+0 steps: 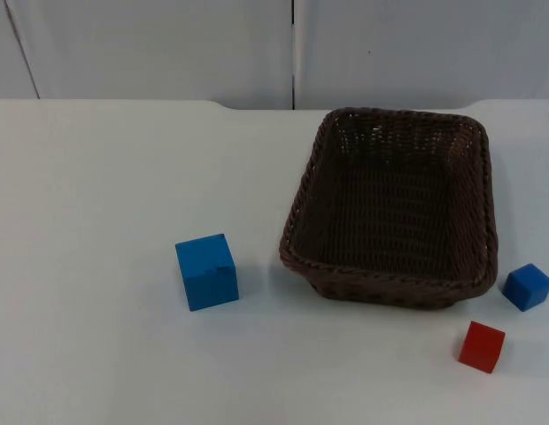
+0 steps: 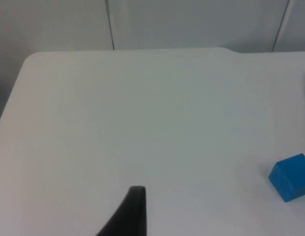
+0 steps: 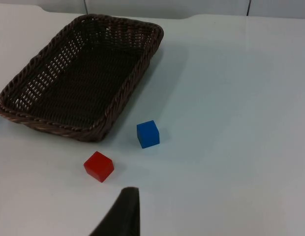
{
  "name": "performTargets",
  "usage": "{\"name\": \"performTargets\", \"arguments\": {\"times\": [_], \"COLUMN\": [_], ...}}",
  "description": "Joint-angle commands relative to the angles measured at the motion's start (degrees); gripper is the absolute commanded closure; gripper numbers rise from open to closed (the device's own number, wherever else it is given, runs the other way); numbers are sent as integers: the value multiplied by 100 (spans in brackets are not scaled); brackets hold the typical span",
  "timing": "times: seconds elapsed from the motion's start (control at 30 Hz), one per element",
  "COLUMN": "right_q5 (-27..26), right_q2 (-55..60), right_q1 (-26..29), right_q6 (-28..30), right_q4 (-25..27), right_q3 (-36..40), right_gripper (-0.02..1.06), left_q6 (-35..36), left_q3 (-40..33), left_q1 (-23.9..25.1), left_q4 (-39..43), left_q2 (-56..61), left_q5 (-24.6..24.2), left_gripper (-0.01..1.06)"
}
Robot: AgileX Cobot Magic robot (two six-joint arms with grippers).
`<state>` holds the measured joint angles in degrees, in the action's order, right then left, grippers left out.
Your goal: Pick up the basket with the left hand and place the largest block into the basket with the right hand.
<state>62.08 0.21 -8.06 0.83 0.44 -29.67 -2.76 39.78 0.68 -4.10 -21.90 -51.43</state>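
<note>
We see the dark brown wicker basket (image 1: 391, 209) resting flat on the white table (image 1: 97, 204), its open side up and its inside bare. The large blue block (image 1: 206, 271) sits on the table apart from the basket's long wall, near its front corner. A small blue block (image 1: 526, 286) lies just beside the basket's opposite front corner, and a small red block (image 1: 482, 345) lies near that one, a little further from the basket. Behind the table stands the grey partition wall (image 1: 168, 44). From the left wrist view we note one black fingertip of the left gripper (image 2: 127, 212) over bare table, with the large blue block (image 2: 291, 177) ahead of it and off to one side, well apart. From the right wrist view we note one black fingertip of the right gripper (image 3: 121, 212) above the table; the small red block (image 3: 99, 166) lies near ahead of it, the small blue block (image 3: 148, 133) just beyond that, and the basket (image 3: 78, 78) further ahead. We cannot tell whether either gripper is spread or closed.
</note>
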Motion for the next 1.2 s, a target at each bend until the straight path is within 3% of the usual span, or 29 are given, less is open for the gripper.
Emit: {"name": "performTargets", "arguments": {"times": [0.0,0.4,1.17], "right_q5": [-29,-29,-29], "right_q2": [-21,-21,-21], "right_q1": [35,35,35], "right_q6": [4,4,4], "right_q4": [-5,-5,-5], "right_q3": [17,17,17], "right_gripper": [-1,-1,-1], "left_q6": [-110,-449,-1551], "left_q3": [97,136,1390], "left_q1": [7,7,7], "left_q4": [-130,-346,-1914], "left_q2": [-200,-1005,-2912], "left_q5": [172,713,670], "left_gripper": [1,5,5]}}
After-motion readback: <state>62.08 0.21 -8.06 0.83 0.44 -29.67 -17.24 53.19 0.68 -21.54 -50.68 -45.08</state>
